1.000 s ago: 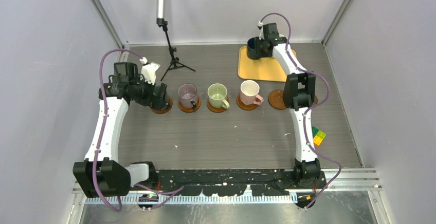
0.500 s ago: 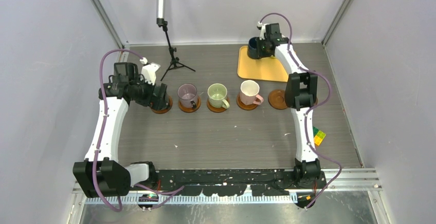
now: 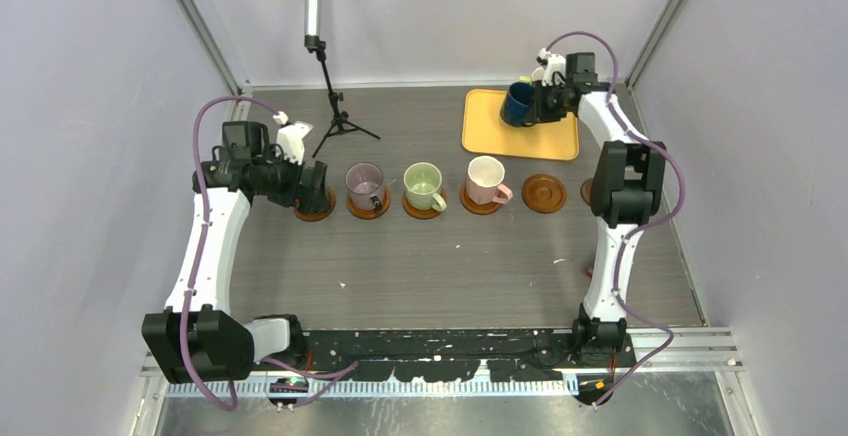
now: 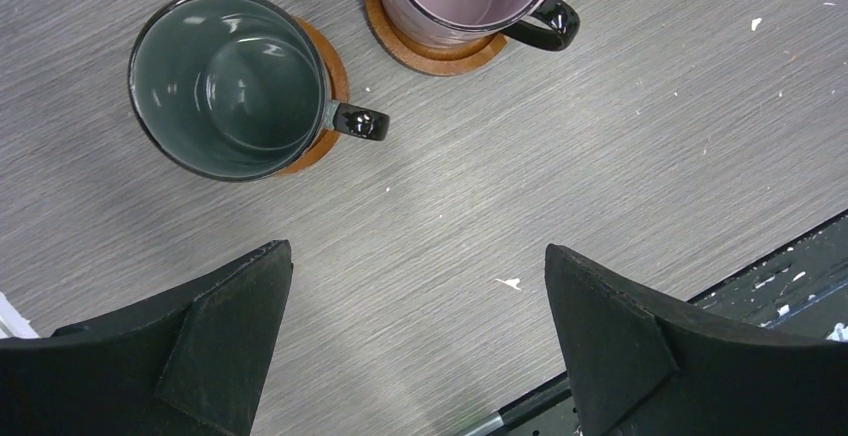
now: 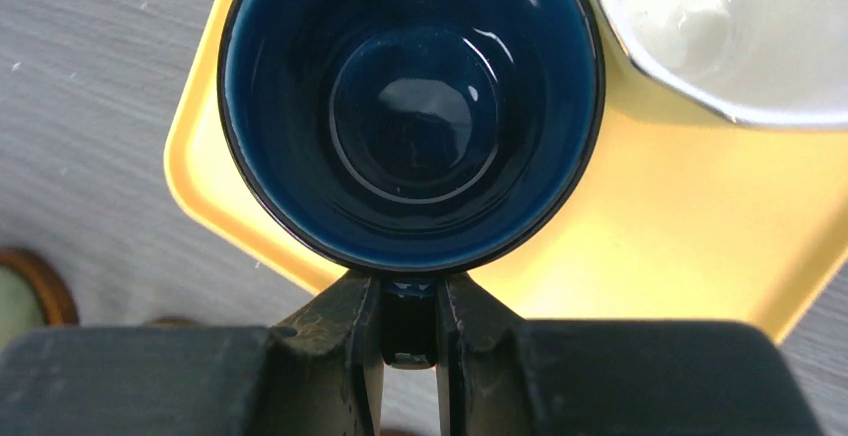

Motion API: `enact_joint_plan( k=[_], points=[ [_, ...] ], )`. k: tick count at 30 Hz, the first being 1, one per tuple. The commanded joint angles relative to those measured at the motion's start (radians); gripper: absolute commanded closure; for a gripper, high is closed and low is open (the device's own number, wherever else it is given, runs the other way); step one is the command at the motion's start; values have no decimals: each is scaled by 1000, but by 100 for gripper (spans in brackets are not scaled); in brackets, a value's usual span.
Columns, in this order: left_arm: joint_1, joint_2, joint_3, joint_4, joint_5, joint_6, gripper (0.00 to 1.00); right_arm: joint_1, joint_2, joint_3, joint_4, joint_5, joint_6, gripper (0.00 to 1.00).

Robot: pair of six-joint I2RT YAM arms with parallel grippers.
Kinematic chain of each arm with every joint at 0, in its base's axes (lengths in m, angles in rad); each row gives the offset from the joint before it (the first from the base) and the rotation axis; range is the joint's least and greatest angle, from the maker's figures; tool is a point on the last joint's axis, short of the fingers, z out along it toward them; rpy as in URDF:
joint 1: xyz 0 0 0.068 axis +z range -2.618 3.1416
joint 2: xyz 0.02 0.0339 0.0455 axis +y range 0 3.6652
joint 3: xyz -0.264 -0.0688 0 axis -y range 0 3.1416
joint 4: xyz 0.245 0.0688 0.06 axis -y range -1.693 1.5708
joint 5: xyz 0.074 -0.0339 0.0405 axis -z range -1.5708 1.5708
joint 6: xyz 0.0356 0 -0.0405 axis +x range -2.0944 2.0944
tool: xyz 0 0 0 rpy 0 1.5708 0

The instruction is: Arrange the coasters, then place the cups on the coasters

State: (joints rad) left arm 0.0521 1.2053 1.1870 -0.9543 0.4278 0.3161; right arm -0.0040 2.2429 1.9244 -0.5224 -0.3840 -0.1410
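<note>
My right gripper (image 5: 410, 301) is shut on the handle of the navy blue cup (image 5: 410, 106), holding it over the yellow tray (image 5: 650, 246). In the top view this cup (image 3: 517, 104) sits just left of the right gripper (image 3: 537, 100). A pale cup (image 5: 730, 26) stands beside it on the tray. The dark green cup (image 4: 230, 84), mauve cup (image 3: 365, 186), light green cup (image 3: 423, 186) and pink cup (image 3: 486, 178) each stand on a coaster in a row. One coaster (image 3: 544, 193) lies bare. My left gripper (image 4: 417, 251) hangs open near the dark green cup.
The yellow tray (image 3: 520, 136) lies at the back right. A black tripod (image 3: 335, 116) stands at the back left. Part of another coaster (image 3: 586, 192) shows beside the right arm's elbow. Grey walls close in the table on three sides.
The right gripper has closed on the navy cup's handle and swung right with it over the tray. The right elbow moved right, uncovering part of another coaster. The left arm has not moved.
</note>
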Motion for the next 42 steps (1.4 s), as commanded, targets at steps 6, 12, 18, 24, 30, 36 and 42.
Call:
enact_joint_plan(
  k=[6,12,18,24,30,36,42],
  points=[
    [-25,18,35,22,64,-36,0,-62,-353,-221,121,-272,-160,100],
    [-43,24,35,33,67,-39,0,-109,-571,-432,72,-296,-299,100],
    [-83,31,31,52,61,-53,0,-160,-748,-642,33,-268,-410,100],
    [-97,31,29,60,54,-55,0,-189,-857,-805,27,-252,-440,100],
    [-101,40,41,58,50,-51,0,-188,-866,-879,40,-231,-474,100],
    [-101,37,41,52,42,-54,0,-189,-877,-935,62,-189,-522,100],
    [-101,36,44,49,31,-52,0,-189,-850,-953,94,-170,-504,100]
  ],
)
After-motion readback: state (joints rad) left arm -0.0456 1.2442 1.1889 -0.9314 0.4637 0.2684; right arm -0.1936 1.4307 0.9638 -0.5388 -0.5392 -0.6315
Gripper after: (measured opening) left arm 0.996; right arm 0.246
